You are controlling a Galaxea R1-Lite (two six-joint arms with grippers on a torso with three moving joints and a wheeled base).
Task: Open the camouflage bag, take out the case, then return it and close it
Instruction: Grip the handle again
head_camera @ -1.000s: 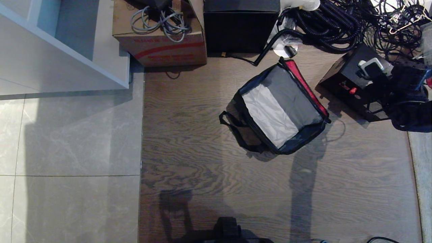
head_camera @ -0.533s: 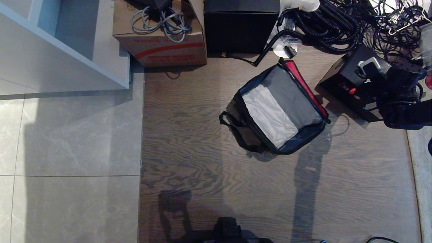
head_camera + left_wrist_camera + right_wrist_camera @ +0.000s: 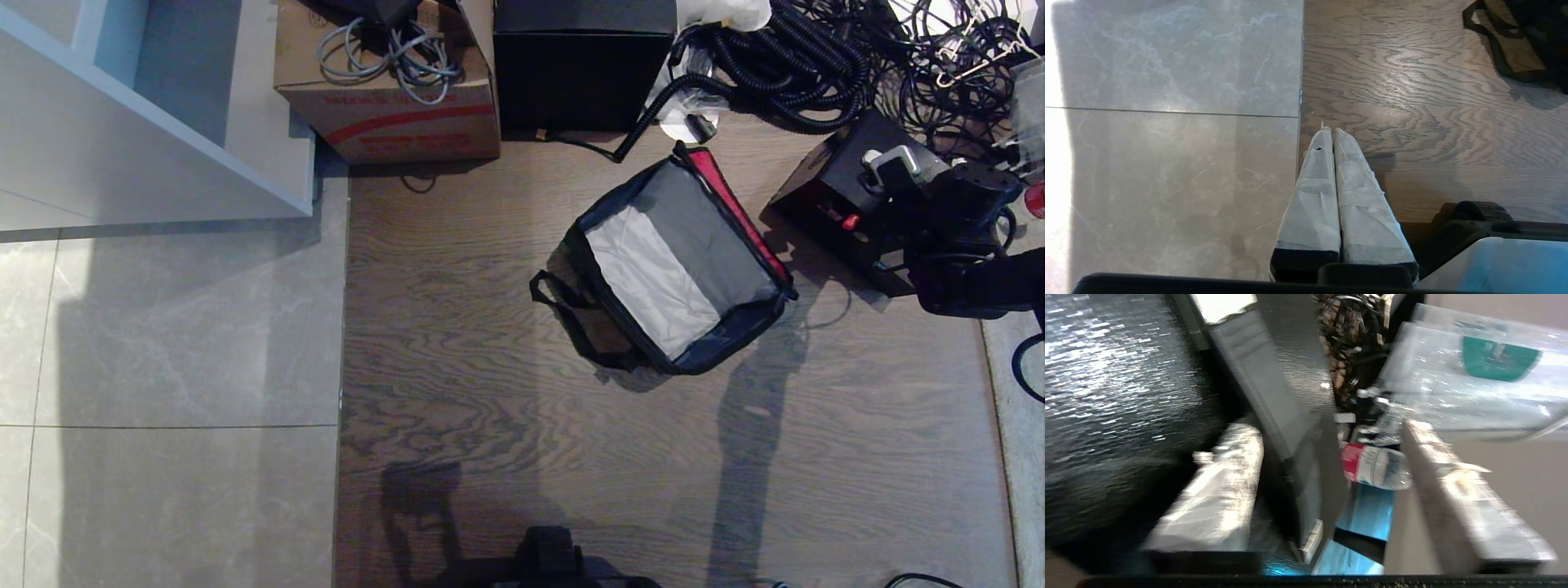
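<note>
**Case out on the floor, right claw at its handle**

The camouflage bag [image 3: 682,265] sits open on the wooden floor [image 3: 506,343], its grey lining bare and its red inner rim turned toward the case [image 3: 845,208], which lies just beside it and apart from it. The right claw [image 3: 939,192] is over the case's top, by the silver handle end [image 3: 894,159]. In the right wrist view its taped fingers [image 3: 1216,502] stand well apart, with what appears to be the handle's dark bar between them, not clamped. The left claw [image 3: 1331,141] hangs pressed together above the floor, away from the work.

The case looks stiff and probably fairly heavy, with a speckled shell that gives little purchase; the handle is the sensible place to grip, near its middle so the case hangs level. The bag is soft, so its walls may fold inward when the case goes back in.
</note>
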